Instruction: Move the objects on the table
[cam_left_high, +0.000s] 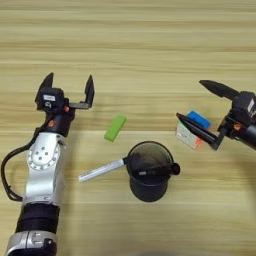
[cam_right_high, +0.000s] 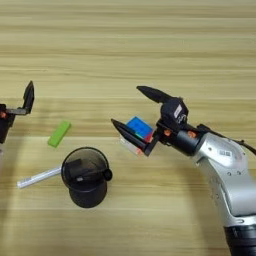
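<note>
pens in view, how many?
2. The silver-white marker pen sticks out of the black mesh pen cup. The black pen stands leaning in that cup. More could be hidden inside.

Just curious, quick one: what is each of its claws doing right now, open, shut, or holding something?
Left gripper: open, holding nothing, off to the left of the green block.
Right gripper: open, holding nothing, its fingers spread high above the puzzle cube.

Puzzle cube (cam_right_high: 138, 128) partly hidden behind right hand's (cam_right_high: 134, 111) lower finger; black pen (cam_left_high: 156, 171) mostly sunk in the mesh cup (cam_left_high: 149, 172).
</note>
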